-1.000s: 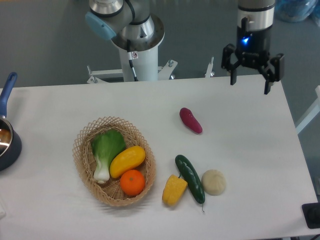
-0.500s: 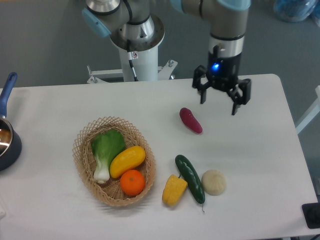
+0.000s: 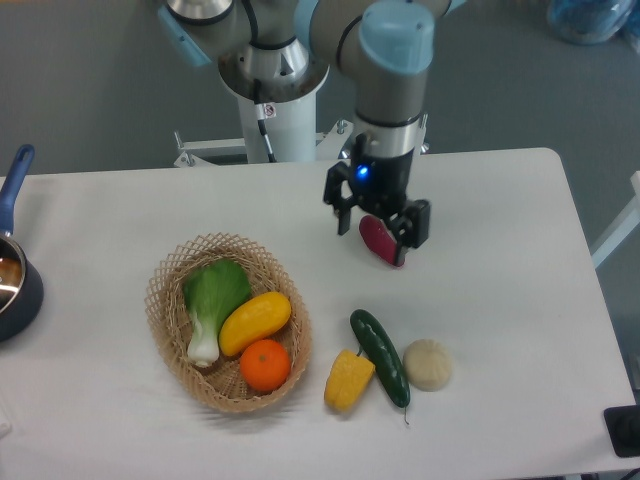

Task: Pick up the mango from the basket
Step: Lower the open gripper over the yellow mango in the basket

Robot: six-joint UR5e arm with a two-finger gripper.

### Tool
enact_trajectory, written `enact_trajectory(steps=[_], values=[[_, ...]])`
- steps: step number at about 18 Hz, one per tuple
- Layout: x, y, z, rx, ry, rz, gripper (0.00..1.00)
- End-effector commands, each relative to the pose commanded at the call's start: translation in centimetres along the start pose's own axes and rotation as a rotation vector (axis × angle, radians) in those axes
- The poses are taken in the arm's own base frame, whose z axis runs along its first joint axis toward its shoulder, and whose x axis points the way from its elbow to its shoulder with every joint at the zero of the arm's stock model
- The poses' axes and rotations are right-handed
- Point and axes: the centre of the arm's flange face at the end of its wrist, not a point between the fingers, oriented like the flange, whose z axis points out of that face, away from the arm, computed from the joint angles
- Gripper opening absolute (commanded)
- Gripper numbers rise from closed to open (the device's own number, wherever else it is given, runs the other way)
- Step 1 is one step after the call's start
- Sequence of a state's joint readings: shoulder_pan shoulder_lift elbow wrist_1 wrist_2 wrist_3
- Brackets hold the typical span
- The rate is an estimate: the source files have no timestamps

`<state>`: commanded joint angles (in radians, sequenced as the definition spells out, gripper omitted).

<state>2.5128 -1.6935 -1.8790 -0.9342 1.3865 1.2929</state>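
The mango [image 3: 255,322] is a glossy yellow oval lying in the middle of the tan wicker basket [image 3: 169,281], between a green leafy vegetable [image 3: 212,299] and a round orange [image 3: 265,365]. My gripper [image 3: 376,229] is open and empty. It hangs above the table to the right of the basket, over a dark red sweet potato [image 3: 381,240], well apart from the mango.
A ridged yellow pepper piece [image 3: 348,380], a dark green cucumber [image 3: 380,357] and a pale round item [image 3: 427,364] lie right of the basket. A blue-handled pot [image 3: 12,262] sits at the left edge. The arm's base [image 3: 272,90] stands behind the table.
The gripper has moved left and forward from the table's far right corner to above the red sweet potato, staying open. The fruit and basket have not moved.
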Motion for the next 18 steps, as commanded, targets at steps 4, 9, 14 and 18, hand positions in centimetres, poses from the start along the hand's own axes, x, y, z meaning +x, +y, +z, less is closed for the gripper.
enact_trajectory(steps=[4,9,14,18], values=[[1.2,-1.7,3.3,-0.031,0.056,0.072,1.0],[3.1,-3.5,6.6,-0.039,0.122,0.09,1.0],[4.1,-4.9,7.7,-0.034,0.146,0.036,1.0],[4.6,-5.9,8.9,-0.042,0.164,0.043,1.0]])
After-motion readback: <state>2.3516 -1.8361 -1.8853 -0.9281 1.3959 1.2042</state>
